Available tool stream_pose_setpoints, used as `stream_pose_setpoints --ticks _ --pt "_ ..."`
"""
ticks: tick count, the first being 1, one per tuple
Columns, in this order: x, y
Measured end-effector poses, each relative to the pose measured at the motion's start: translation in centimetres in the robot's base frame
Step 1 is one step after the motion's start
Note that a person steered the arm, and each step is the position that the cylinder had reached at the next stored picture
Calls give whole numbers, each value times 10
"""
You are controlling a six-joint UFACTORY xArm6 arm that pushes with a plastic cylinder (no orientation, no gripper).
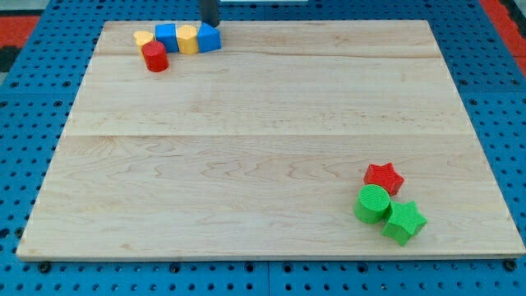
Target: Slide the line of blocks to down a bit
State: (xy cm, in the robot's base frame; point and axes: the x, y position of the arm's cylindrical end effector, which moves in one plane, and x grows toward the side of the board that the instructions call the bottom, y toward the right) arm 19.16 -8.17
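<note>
Your line: yellow block [144, 39], blue cube [167, 37], yellow hexagon [188, 39], blue block [209, 38] | long axis left-right, worktop [263, 148] top-left | red cylinder [154, 57] just below | my tip [210, 25] apparently touching blue block's top; plain rod, no jaws.

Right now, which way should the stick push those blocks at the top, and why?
Probably toward the view's bottom. My tip sits just above the blue triangle block, at the right end of the row with the yellow block and blue cube, so a short downward nudge would start the line moving.
</note>
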Motion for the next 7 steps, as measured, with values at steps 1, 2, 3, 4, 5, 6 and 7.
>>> stream_pose_setpoints --ticks 1,2,3,4,5,6,7 --pt "1 8" --pt "0 8" --pt "1 9" --pt "2 9" --pt "1 10" --pt "0 10" --pt "2 11"
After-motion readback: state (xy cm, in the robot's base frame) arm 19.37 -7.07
